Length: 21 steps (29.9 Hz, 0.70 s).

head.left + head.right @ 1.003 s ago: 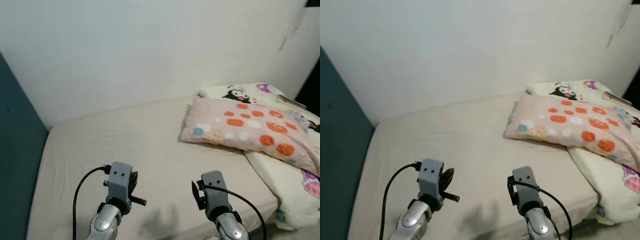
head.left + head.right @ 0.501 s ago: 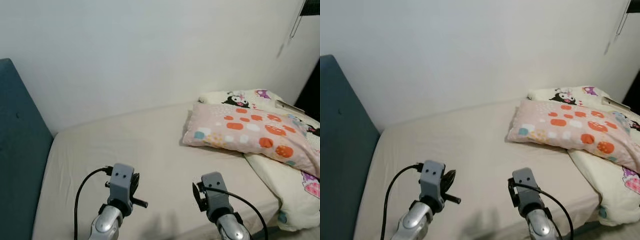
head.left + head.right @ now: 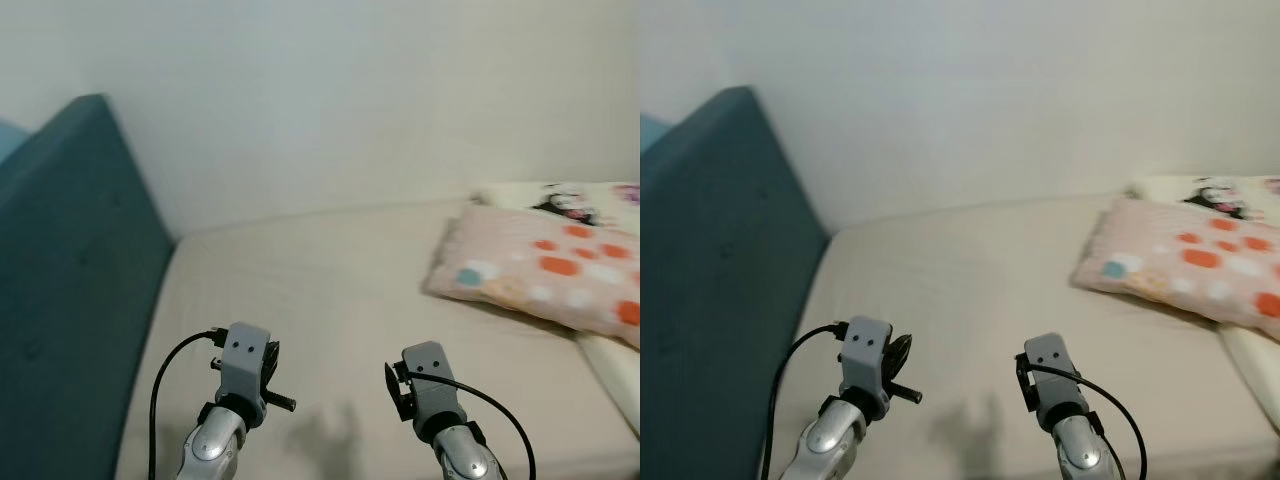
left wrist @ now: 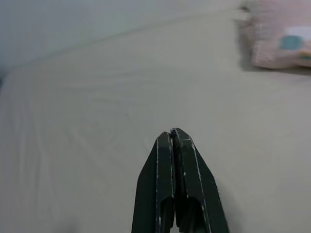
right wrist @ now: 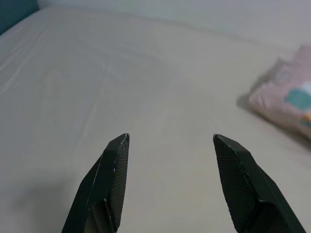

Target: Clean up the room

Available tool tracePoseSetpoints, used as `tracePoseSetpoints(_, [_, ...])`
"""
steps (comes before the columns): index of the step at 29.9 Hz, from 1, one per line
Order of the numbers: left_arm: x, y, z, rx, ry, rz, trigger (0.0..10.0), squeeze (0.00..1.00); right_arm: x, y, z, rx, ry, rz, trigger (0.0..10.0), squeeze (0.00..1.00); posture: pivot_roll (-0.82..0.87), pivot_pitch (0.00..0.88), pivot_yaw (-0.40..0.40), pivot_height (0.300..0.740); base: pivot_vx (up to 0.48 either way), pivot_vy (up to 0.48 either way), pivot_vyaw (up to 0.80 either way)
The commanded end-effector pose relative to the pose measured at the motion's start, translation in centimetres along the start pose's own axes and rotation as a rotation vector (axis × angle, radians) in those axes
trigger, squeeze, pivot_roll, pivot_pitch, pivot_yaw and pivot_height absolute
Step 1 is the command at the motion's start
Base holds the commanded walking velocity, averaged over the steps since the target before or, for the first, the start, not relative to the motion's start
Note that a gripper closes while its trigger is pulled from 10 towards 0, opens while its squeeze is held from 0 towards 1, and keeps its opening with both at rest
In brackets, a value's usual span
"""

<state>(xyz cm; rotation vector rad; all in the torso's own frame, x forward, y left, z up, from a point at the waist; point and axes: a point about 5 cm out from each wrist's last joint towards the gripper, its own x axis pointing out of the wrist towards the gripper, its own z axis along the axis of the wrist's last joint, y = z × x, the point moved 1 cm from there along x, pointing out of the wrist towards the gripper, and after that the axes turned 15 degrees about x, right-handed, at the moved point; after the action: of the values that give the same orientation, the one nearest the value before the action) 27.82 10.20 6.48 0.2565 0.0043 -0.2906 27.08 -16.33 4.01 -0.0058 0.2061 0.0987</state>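
Observation:
A pink pillow [image 3: 545, 268] with orange and blue spots lies on the right of a bed covered by a beige sheet [image 3: 320, 290]. Both arms are held up over the near edge of the bed. My left gripper [image 4: 173, 134] is shut with nothing in it, hovering above bare sheet. My right gripper [image 5: 170, 140] stands open over the sheet, nothing between its fingers [image 5: 115, 160]. A corner of the pillow [image 5: 286, 104] lies ahead of the right gripper, and it also appears as the pillow [image 4: 279, 36] far ahead of the left one.
A dark teal padded headboard [image 3: 70, 280] rises along the left side of the bed. A white wall [image 3: 350, 90] runs behind. A cream blanket with cartoon prints [image 3: 575, 195] lies behind the pillow at the far right.
The camera has swung left: the headboard now takes up much more of the left side and the pillow has slid toward the right edge. Both arms have turned with the camera.

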Motion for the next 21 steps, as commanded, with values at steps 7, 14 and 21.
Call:
tracePoseSetpoints(7, [-0.29,0.21,-0.72,0.019,0.027,0.0,10.0,0.0,-0.03,0.4,-0.09,-0.008,-0.002,0.014,10.0,0.0,-0.02,0.043,0.025,0.74,0.0,0.0,0.8])
tracePoseSetpoints(14, [-0.38,0.11,-0.82,0.013,0.033,-0.006,10.0,0.0,-0.09,0.37,-0.12,0.015,-0.007,0.01,10.0,0.0,-0.02,0.045,0.023,0.74,0.0,0.0,0.69])
tracePoseSetpoints(21, [-0.41,-0.07,-0.88,0.018,0.036,-0.023,10.0,0.0,-0.08,0.02,-0.15,0.029,-0.006,-0.014,10.0,0.0,-0.02,0.047,0.026,0.74,0.0,0.0,0.0])
